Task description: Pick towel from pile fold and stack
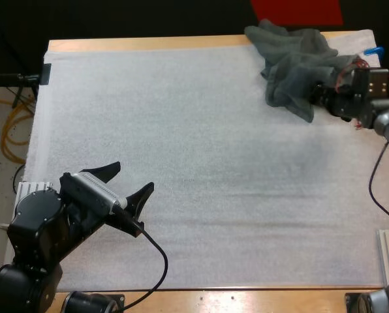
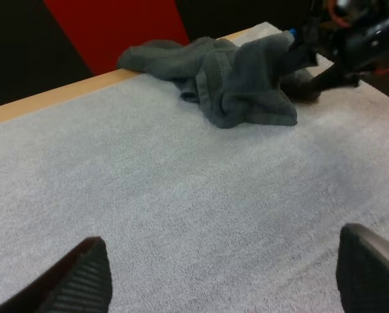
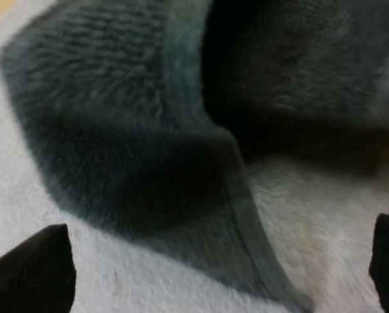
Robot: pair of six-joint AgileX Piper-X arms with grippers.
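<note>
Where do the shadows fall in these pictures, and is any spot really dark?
High view: even light on the white mat, with only a faint shadow by the left hand. Left wrist view: the crumpled towel casts a thin shadow along its near edge. Right wrist view: the towel's folds hold the deepest shadow.

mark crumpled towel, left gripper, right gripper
crumpled towel (image 1: 292, 65), high view, middle of the heap.
left gripper (image 1: 130, 177), high view, midway between open fingertips.
right gripper (image 3: 211, 267), right wrist view, midway between fingertips.

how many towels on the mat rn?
1 crumpled dark grey-green towel at the far right corner of the white mat, by the right gripper; the heap may hide more.
</note>
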